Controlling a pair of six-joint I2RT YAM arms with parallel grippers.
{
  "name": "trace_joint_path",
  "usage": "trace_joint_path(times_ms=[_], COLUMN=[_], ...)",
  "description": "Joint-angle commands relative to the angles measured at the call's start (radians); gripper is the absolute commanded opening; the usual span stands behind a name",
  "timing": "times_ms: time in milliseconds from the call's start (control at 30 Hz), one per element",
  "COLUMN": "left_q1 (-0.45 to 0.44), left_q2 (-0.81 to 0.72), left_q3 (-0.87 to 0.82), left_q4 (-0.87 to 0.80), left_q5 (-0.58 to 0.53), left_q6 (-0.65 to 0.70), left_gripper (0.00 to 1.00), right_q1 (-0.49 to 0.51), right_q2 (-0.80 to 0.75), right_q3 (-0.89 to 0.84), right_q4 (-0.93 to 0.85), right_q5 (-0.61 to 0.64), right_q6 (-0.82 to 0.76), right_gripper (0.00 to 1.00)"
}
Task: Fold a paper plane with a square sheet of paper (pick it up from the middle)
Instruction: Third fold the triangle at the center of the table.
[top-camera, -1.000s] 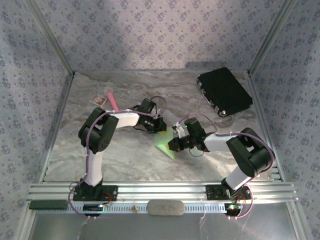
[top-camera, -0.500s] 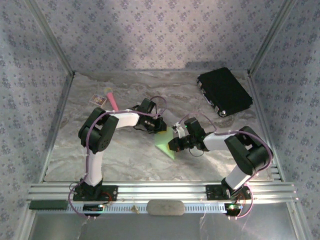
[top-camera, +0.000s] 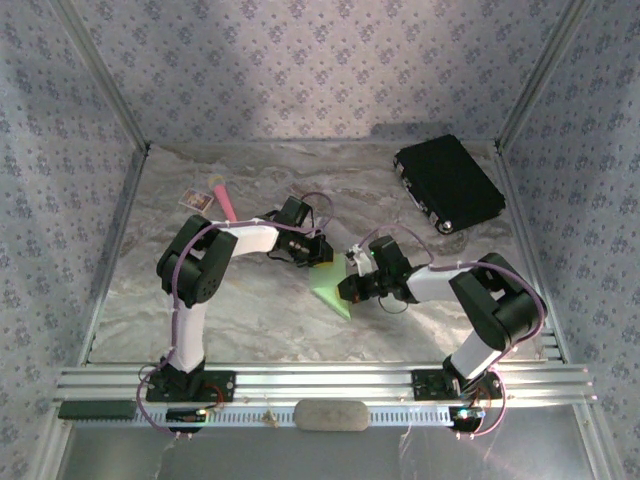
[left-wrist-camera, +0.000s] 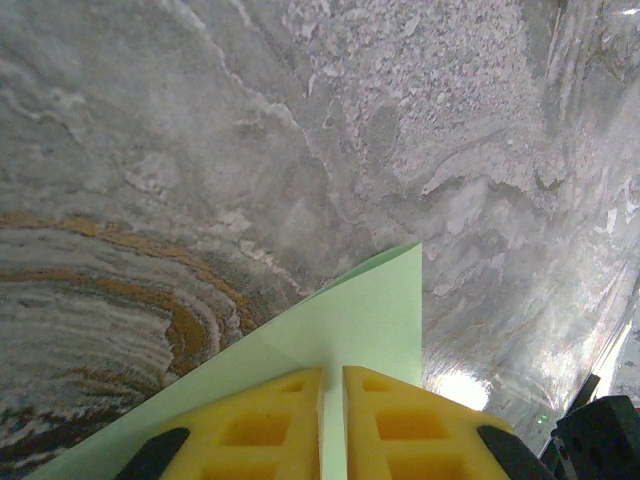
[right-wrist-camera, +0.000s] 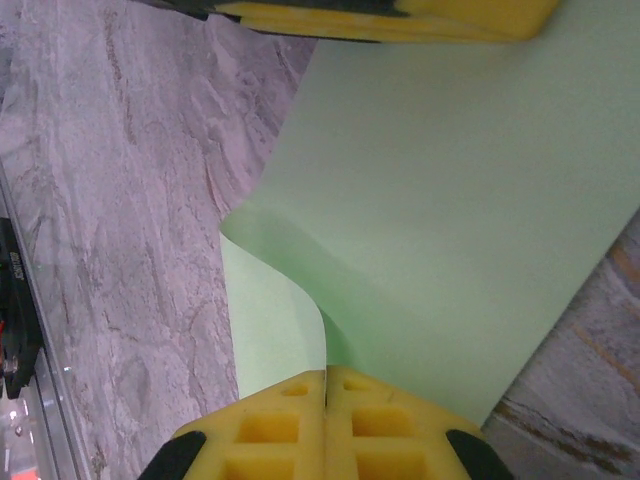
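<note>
Square sheet of paper (right-wrist-camera: 450, 230): thin, plain lime-green, lying mid-table betw. the two arms. One part lies flat; one flap curls up in a soft bend w/ no sharp crease. Right gripper (right-wrist-camera: 326, 375): fingers pressed together, pinching the curled edge. Left gripper (left-wrist-camera: 332, 375): nearly closed, pressing down on the opposite edge nr a corner. Grey marbled table (top-camera: 200, 320) underneath.

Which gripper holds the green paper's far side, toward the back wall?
The left gripper: it presses down on the square sheet of paper at the far side, while the right gripper grips its near side.
</note>
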Motion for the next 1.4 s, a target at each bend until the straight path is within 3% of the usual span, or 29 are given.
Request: trace_joint_path(times_ms=[0,1367], left_q1=[-0.003,-0.003], left_q2=[0.021,0.017], left_q3=[-0.014,-0.018], left_q4=[-0.057,-0.052], left_q5=[-0.045,-0.047], left_q6=[0.029,0.023], left_gripper=[0.13,0.13], right_q1=[0.002,-0.001], right_q2=[-0.027,0.01], right_q3=[-0.019,-0.007], right_q4=[-0.004,-0.006], right_q5=[0.022,0.047], right_q6=[0.015,0.019], right_gripper=[0.01,0.01])
